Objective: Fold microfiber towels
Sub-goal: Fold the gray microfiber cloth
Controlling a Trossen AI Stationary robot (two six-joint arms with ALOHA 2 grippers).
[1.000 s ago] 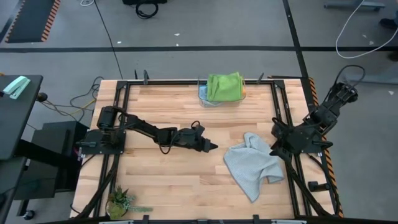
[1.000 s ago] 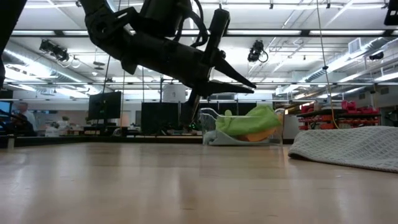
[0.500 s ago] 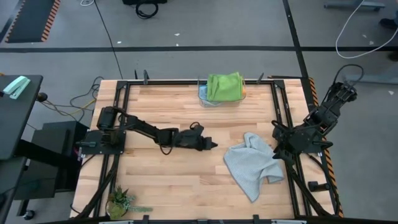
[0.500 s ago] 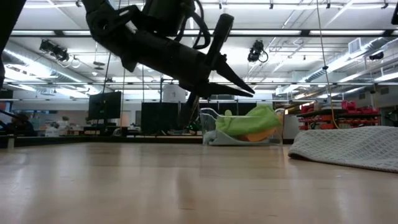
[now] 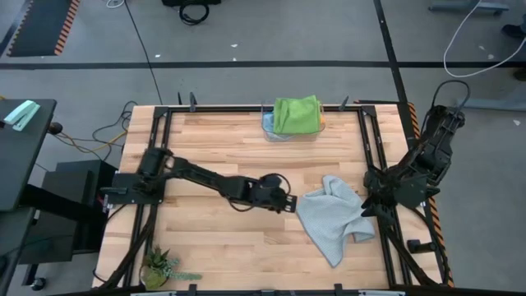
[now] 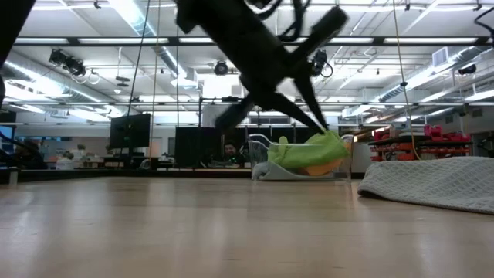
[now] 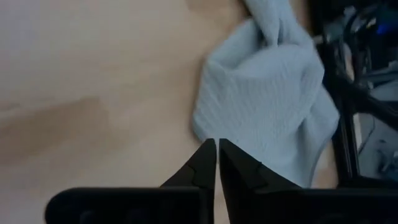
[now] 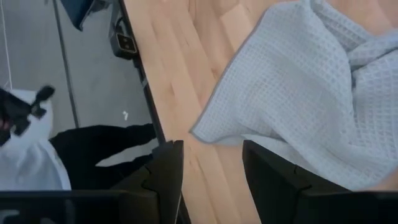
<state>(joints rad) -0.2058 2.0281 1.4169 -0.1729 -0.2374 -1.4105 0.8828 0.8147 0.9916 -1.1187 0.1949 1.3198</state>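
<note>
From above, we see the light grey towel (image 5: 333, 219) lying crumpled on the right half of the wooden table (image 5: 214, 247), a bunched fold rising at its far edge and a corner trailing toward the near side. The bright green towel (image 5: 297, 114) sits folded in a clear bin (image 5: 269, 128) at the far edge, with a sliver of yellow-orange towel (image 5: 322, 122) showing beneath it at its right side. The left arm stretches low across the table toward the right, and the left gripper (image 5: 289, 205) sits just beside the grey towel's left edge. The right gripper (image 5: 366, 205) sits at the towel's right edge, its arm folded back over the table's right rail.

At table level, we see the grey towel (image 6: 432, 183) as a low rumpled mound on the right, and the green towel (image 6: 316, 147) mounded over the orange one (image 6: 316, 165) in the bin (image 6: 262, 158) behind. The left gripper (image 6: 323, 131) slants steeply downward above the table.

Through the left wrist camera, the grey towel (image 7: 273, 99) shows a twisted peak, and the gripper's (image 7: 217, 144) fingers (image 7: 202, 163) are pressed nearly together, holding nothing, tips at the towel's edge.

Through the right wrist camera, the waffle weave of the grey towel (image 8: 311, 93) is plain; the gripper's (image 8: 212, 155) fingers (image 8: 166, 171) stand wide apart and empty, with the towel's edge just beyond them.
</note>
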